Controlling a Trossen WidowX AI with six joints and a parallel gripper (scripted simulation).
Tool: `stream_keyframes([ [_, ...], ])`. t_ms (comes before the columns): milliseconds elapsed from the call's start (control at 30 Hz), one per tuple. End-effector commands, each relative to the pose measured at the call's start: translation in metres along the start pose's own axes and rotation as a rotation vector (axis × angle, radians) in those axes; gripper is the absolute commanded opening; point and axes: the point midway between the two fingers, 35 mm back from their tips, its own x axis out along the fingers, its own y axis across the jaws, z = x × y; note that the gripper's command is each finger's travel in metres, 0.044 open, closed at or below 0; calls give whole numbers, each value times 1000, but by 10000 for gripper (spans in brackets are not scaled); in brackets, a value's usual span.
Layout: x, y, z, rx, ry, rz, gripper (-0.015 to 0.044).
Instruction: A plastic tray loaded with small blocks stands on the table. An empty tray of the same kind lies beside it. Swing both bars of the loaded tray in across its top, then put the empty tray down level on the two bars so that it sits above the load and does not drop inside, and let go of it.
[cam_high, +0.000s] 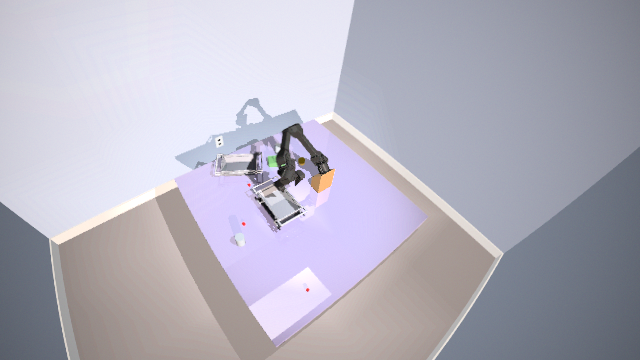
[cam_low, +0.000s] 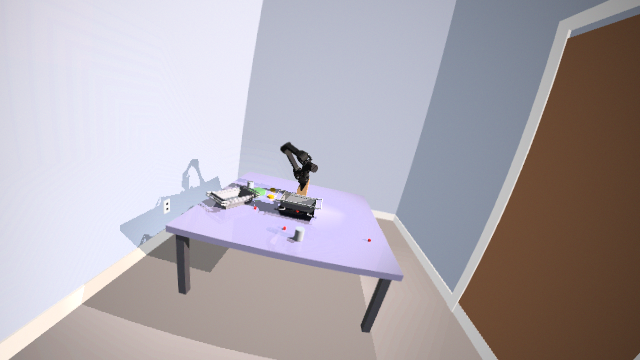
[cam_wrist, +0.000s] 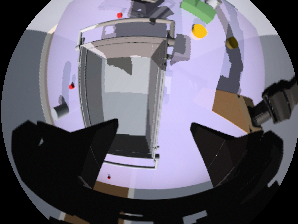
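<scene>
A tray (cam_high: 281, 204) (cam_low: 299, 200) (cam_wrist: 127, 106) lies mid-table under my gripper, with its bare grey floor showing. In the exterior view it looks like a light tray sitting level on a darker tray body (cam_low: 294, 211); no load shows. Wire bars (cam_high: 296, 216) show at its ends. My gripper (cam_high: 292, 180) (cam_wrist: 156, 124) is open wide and empty. It hovers well above the tray, fingers either side of its right wall (cam_wrist: 160, 96). Another tray (cam_high: 237, 164) (cam_low: 229, 195) lies at the back left and looks tilted.
An orange block (cam_high: 323, 180) (cam_low: 303, 189) (cam_wrist: 229, 106) stands right of the arm. A green block (cam_high: 271, 160) (cam_wrist: 194, 7), a yellow ball (cam_wrist: 198, 30) and a brown disc (cam_high: 301, 160) lie behind the tray. A pale cylinder (cam_high: 240, 239) (cam_low: 299, 234) stands towards the front. Small red dots mark the table.
</scene>
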Motion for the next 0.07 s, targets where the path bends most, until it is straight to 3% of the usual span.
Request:
stream_keyframes([
  [0, -10, -2, 2, 7, 1, -8, 440],
  [33, -4, -3, 1, 2, 0, -1, 440],
])
